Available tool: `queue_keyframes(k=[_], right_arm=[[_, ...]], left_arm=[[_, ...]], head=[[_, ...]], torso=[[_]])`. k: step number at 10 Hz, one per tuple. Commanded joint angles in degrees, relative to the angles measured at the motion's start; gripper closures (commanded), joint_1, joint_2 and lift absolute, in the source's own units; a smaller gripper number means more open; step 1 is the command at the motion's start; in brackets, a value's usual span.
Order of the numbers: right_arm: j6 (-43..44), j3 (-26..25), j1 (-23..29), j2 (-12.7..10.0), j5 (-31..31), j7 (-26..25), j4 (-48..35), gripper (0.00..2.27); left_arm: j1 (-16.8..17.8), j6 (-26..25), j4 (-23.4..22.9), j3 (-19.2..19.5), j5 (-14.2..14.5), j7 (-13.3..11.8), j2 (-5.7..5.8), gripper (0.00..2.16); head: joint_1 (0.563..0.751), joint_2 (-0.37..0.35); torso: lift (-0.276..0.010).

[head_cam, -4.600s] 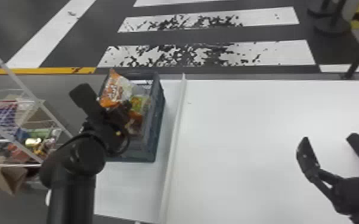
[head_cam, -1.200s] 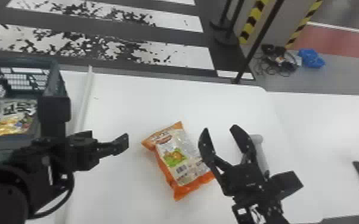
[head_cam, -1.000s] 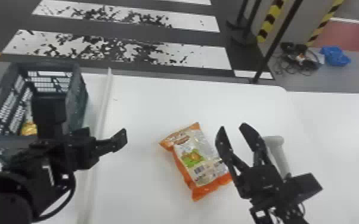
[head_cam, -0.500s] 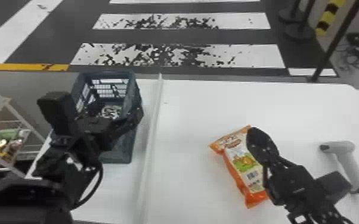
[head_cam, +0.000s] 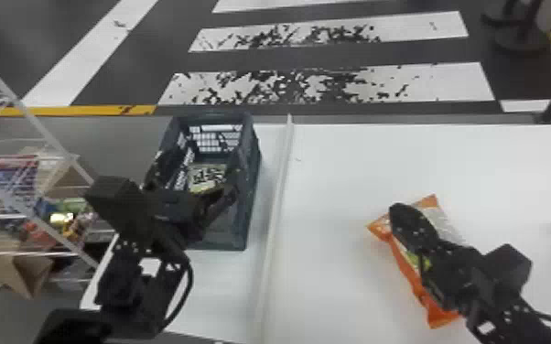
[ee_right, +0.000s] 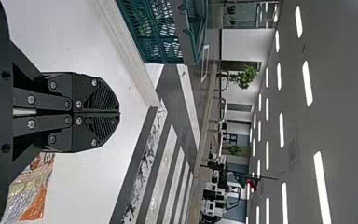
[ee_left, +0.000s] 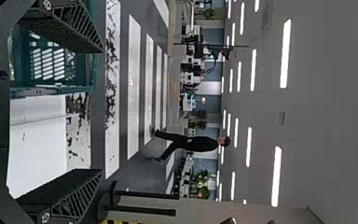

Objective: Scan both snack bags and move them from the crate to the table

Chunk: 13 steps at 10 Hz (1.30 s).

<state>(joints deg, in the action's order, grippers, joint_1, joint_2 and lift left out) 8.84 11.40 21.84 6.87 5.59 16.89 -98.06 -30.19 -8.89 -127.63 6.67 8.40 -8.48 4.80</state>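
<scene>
Your left gripper is at the crate, jaws apart, a snack bag inside it; your right gripper, jaws together, is right of it, near the orange bag on the worktop.

No word, brand, number or sign is showing legibly. Dark print is blurring into patches on the pale snack bag inside the crate, which is standing at the table's far left corner. The orange snack bag, lying in from the table's far edge, is bearing small print too blurred to read.
</scene>
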Motion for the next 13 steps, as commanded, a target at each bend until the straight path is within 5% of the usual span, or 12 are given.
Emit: queue_keyframes(k=[1,5,9,13], right_arm=[[-0.01,0.56,-2.94,0.07,0.13,0.08,4.10,2.25],[-3.00,1.00,-6.37,0.16,3.99,0.08,8.85,2.25],[1.39,-6.91,-4.44,0.16,-0.49,0.16,10.78,2.25],[4.73,-3.57,-6.90,-0.63,-0.14,-0.89,19.40,2.25]], left_arm=[[-1.98,0.85,0.10,0.36,-0.49,0.04,-0.06,0.08],[-2.86,1.02,0.89,0.44,-0.14,0.04,0.21,0.08],[-3.03,0.85,1.42,0.44,0.30,-0.13,0.47,0.08],[-3.03,0.85,2.03,0.36,0.65,-0.22,0.56,0.09]], head=[[0.695,0.227],[0.695,0.235],[0.695,0.161],[0.695,0.150]], torso=[[-0.088],[-0.088],[-0.088],[-0.088]])
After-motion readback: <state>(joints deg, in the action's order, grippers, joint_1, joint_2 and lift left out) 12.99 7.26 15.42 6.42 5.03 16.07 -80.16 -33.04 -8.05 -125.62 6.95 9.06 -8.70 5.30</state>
